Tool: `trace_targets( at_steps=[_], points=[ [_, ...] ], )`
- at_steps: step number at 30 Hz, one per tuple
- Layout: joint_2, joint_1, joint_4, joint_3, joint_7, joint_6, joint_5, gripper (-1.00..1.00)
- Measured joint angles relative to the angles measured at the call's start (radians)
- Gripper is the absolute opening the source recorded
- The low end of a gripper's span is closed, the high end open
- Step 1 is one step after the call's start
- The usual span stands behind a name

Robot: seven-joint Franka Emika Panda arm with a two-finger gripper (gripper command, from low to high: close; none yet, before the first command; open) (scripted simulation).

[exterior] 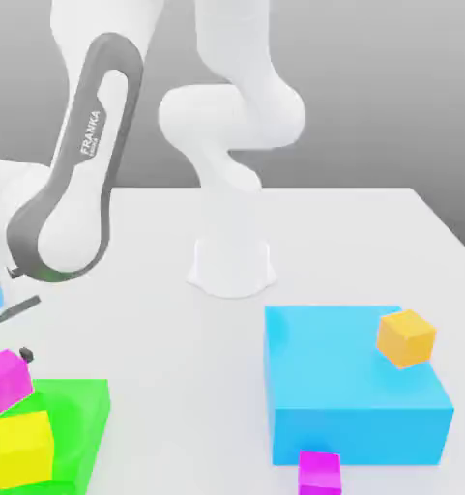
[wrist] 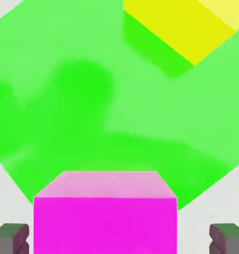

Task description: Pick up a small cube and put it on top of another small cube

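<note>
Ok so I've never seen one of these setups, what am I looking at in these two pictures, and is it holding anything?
It is a simulated robot arm standing on a white table. One picture comes from a camera off to the side. The other looks out from the arm's hand, whose two grey fingers show at the corners. On the table are a green block carrying a yellow cube, and a blue block carrying an orange cube. A pink cube sits between the open fingers with a gap on each side, so it is not gripped. A second pink cube lies beside the blue block.
</note>
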Motion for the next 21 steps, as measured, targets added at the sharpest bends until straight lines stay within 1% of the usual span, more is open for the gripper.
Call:
trace_targets(
  at_steps=[1,2,6,7,8,21],
  points=[
    [0.014,-0.011,0.001,0.014,-0.013,0.011,0.018,1.0],
    [0.004,-0.004,0.0,0.005,-0.004,0.005,0.006,1.0],
    [-0.112,0.063,-0.011,-0.087,0.102,-0.072,-0.143,1.0],
    [-0.144,0.075,-0.014,-0.104,0.129,-0.093,-0.186,1.0],
    [-0.155,0.087,-0.014,-0.099,0.117,-0.099,-0.208,1.0],
    [-0.1,0.212,-0.001,0.199,-0.432,-0.03,-0.289,1.0]
  ],
)
